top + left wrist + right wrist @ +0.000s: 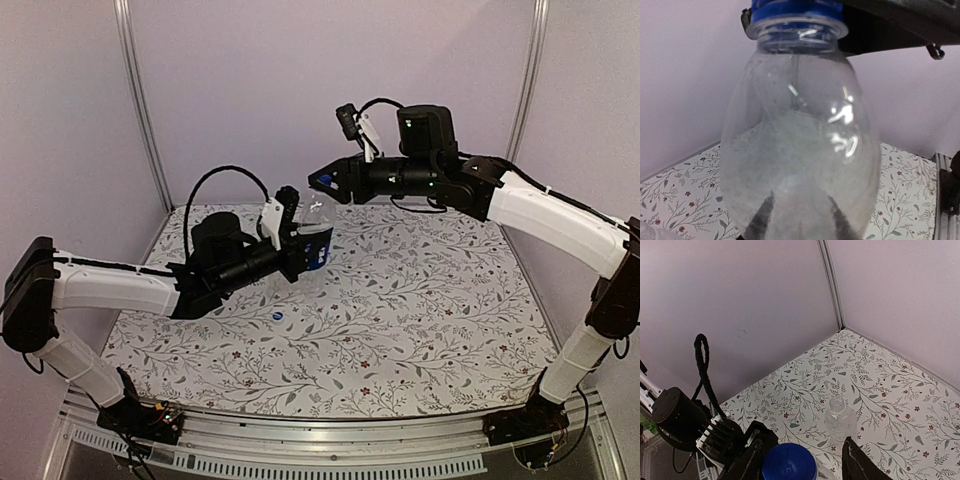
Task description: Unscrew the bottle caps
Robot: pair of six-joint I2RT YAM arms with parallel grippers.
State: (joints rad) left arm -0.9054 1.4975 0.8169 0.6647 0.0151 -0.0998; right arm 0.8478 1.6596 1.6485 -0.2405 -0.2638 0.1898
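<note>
- Rail: runs along the near edge and carries both arm bases, so each arm reaches away from it over the table.
- Loose cap: lies flat on the table, near and left of centre, well apart from both grippers. It is judged to belong to the open bottle and to be set out of the working space.
- Left gripper: reaches in from the near left and is clamped on the lower body of the labelled bottle. It lifts the bottle clear of the table with the neck upward. This grip is judged to brace the body against twisting and to present the top to the other arm.
- Cap: is seated on the neck of the held bottle, with the clear plastic visible beneath it in the left wrist view. This one is not yet off.
- Right gripper: comes in from the far right at neck height. Its jaws stand either side of the cap, with a gap showing on one side, so it is spread rather than clenched. It is placed to close on the cap and turn.
- Plain bottle: stands upright on the table beyond the held one, toward the far-left corner. Its mouth is open and capless. The overhead view shows it only faintly.
- Walls: bare panels close the far side.
</note>
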